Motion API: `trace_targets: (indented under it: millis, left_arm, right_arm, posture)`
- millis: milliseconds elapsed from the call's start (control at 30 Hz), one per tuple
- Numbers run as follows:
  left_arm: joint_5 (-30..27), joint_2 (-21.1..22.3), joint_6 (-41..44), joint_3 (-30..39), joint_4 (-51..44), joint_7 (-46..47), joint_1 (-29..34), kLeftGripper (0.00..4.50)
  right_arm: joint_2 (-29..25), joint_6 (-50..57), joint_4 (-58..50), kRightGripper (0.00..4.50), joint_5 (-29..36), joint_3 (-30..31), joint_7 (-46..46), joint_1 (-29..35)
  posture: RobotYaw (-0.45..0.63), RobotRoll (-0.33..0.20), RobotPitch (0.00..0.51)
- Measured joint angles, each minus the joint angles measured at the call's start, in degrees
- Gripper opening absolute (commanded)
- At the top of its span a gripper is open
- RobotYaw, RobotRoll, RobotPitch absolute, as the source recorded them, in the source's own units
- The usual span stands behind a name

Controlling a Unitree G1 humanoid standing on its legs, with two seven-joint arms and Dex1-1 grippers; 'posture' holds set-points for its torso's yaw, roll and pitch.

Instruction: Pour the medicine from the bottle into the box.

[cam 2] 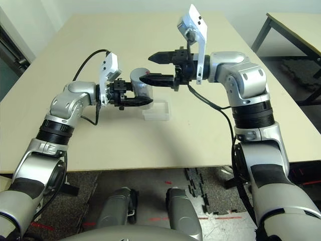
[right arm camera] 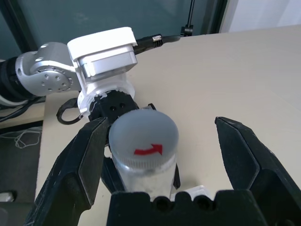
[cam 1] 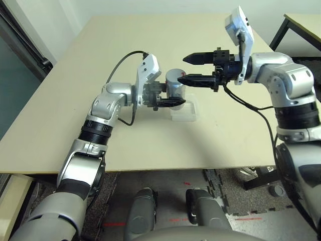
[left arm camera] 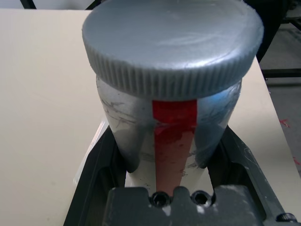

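Note:
My left gripper [cam 1: 169,94] is shut on the bottle [cam 1: 174,83], a silvery cylinder with a red label strip [left arm camera: 171,132]. It holds the bottle a little above the table. The round grey cap [right arm camera: 143,139] carries a red arrow and faces my right gripper [cam 1: 189,69]. That gripper is open, its black fingers [right arm camera: 80,160] standing either side of the cap, which sits closer to one of them. The clear box [cam 1: 184,111] rests on the table just below and in front of the bottle. The medicine is hidden.
The tan table [cam 1: 150,145] spreads wide around the box. A second table with black legs [cam 1: 301,25] stands at the far right. Black cables [cam 1: 251,108] hang from both wrists.

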Motion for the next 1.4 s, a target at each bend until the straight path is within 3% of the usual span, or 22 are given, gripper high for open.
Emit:
trace_targets:
  millis: [800,1233,1400]
  left_arm:
    - [0.4,-1.4,-0.7,-0.4,0.1,0.0,-0.1,2.5]
    - [0.5,-1.1,-0.4,-0.4,1.3,0.7,-0.1,2.5]
    - [0.5,-1.0,-1.0,-0.2,2.0,0.4,-0.1,2.5]
  right_arm:
    - [1.0,-1.1,-1.1,4.5,-3.5,3.6,-2.7,0.1]
    - [-4.3,-0.6,-3.1,4.5,-1.3,2.8,-2.3,2.7]
    - [-7.9,0.9,-2.9,4.5,-1.0,-0.5,-3.6,3.7]
  posture:
    - [0.04,0.0,0.095]
    - [0.01,0.0,0.106]
    - [0.01,0.0,0.106]
